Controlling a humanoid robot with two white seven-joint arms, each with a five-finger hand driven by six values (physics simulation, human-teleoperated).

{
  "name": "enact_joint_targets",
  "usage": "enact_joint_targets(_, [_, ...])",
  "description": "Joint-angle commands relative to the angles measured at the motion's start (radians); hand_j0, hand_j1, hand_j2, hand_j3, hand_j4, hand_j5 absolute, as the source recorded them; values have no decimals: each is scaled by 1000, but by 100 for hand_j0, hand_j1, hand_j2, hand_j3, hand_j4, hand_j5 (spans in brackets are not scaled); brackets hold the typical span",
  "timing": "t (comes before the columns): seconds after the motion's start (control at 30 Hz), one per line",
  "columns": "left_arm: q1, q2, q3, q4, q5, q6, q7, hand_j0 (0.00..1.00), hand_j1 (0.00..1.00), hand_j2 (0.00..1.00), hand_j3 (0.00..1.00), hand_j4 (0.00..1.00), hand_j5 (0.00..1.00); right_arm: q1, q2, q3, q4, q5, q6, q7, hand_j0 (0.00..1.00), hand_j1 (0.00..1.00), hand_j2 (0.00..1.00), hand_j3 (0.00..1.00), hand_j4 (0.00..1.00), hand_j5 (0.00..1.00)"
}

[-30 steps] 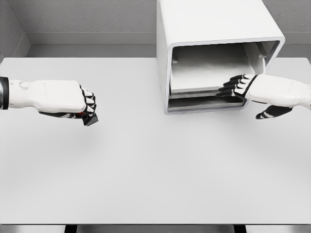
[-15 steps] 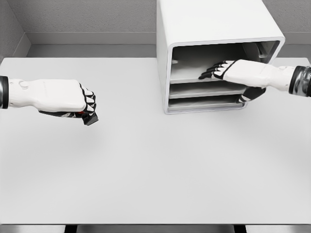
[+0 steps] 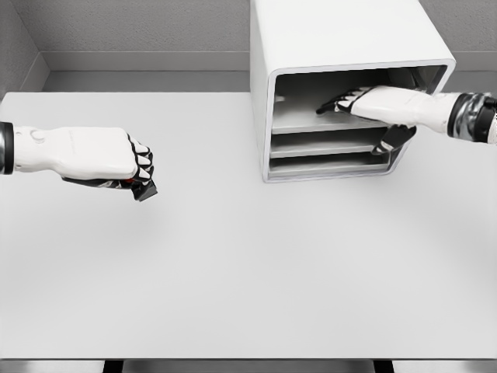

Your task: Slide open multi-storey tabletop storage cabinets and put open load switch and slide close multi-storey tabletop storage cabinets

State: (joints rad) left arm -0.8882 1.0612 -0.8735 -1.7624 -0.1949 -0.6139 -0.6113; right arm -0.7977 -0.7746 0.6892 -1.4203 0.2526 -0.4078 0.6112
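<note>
A white multi-storey cabinet (image 3: 342, 43) stands at the back of the table, its open front showing stacked trays (image 3: 326, 144). My right hand (image 3: 365, 105) reaches into the top level, fingers stretched flat over the upper tray (image 3: 299, 118) and the thumb hanging down in front of the lower trays. My left hand (image 3: 128, 165) hovers over the table at the left, fist curled around a small dark load switch (image 3: 144, 187) with a red spot; only its lower corner shows below the fingers.
The white table (image 3: 233, 264) runs to its front edge near the bottom of the view. Grey walls stand behind the table and at the far left.
My right hand moved left from the front edge of the cabinet's upper tray and reached deeper inside. The pulled-out tray went back in. The left hand has stayed still.
</note>
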Motion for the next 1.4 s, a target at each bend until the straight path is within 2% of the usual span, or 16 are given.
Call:
enact_joint_targets(0.0, [0, 2, 2, 0, 5, 3, 0, 36, 36, 36, 36, 36, 36, 0, 3, 38, 4, -1, -5, 0, 100, 100, 100, 100, 100, 100])
enact_joint_targets(0.1, [-2, 0, 5, 0, 5, 3, 0, 35, 35, 35, 35, 35, 35, 6, -12, 56, -48, 13, -58, 0, 100, 100, 100, 100, 100, 100])
enact_joint_targets(0.23, [-2, 0, 5, 0, 6, 3, 0, 36, 36, 36, 36, 36, 36, 15, -84, 38, -114, 7, -80, 0, 100, 100, 100, 100, 100, 100])
enact_joint_targets(0.43, [-14, -12, 21, 0, 22, 3, 0, 36, 36, 36, 36, 36, 36, 28, -92, 24, -163, 5, -85, 0, 100, 100, 100, 100, 100, 100])
enact_joint_targets(0.53, [-18, -13, 42, 0, 37, 3, 0, 36, 36, 36, 36, 36, 36, 29, -94, 24, -172, 4, -117, 0, 100, 100, 100, 100, 100, 100])
enact_joint_targets(0.57, [-18, -21, 50, 0, 43, 3, 0, 36, 36, 36, 36, 36, 36, 31, -114, 23, -181, 2, -124, 0, 100, 100, 100, 100, 100, 100])
enact_joint_targets(0.7, [-23, -50, 56, 0, 48, 3, 0, 37, 37, 37, 37, 37, 37, 83, -144, -28, -230, 2, -154, 0, 100, 100, 100, 100, 100, 100])
enact_joint_targets(1.17, [-63, -93, 99, 0, 74, 3, 0, 38, 38, 38, 38, 38, 38, 121, -179, -69, -253, -1, -203, 0, 100, 100, 100, 100, 100, 100])
enact_joint_targets(1.23, [-72, -122, 99, 0, 74, 3, 0, 38, 38, 38, 38, 38, 38, 146, -193, -112, -256, -13, -203, 0, 100, 100, 100, 100, 100, 100])
enact_joint_targets(1.37, [-86, -150, 99, 0, 74, 3, 0, 39, 39, 39, 39, 39, 39, 152, -201, -120, -256, -19, -203, 0, 100, 100, 100, 100, 100, 100])
